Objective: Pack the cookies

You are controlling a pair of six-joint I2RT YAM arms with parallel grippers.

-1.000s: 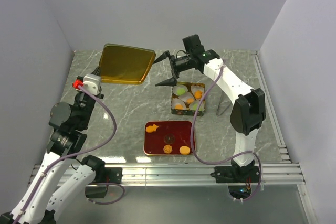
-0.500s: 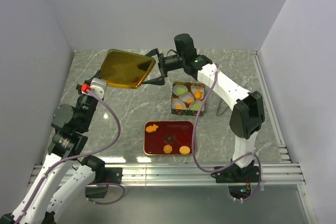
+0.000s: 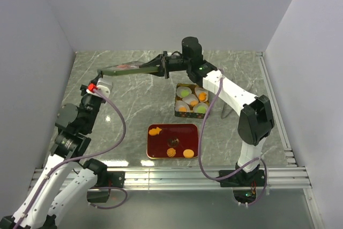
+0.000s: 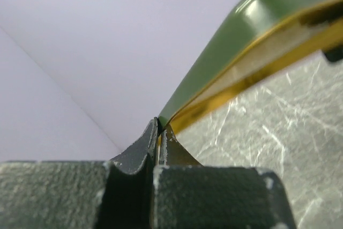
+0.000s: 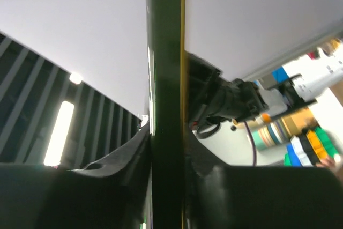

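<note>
Over the table [image 3: 128, 113] my left gripper [image 4: 160, 132] and right gripper [image 3: 162, 68] each pinched the lid [image 3: 131, 68], and the cookies [image 3: 187, 153] on the red tray [image 3: 161, 146] looked small, hard and slippy, so I'd nip their rims

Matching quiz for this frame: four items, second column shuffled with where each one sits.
1. lid
2. fish cookie
3. tin
4. red tray

a. holds paper cups
b. far-left corner of the tray
c. in the air, clamped by left gripper and right gripper
d. just on the near side of the tin, three cookies on it

Pairs: 1-c, 2-b, 3-a, 4-d
</note>
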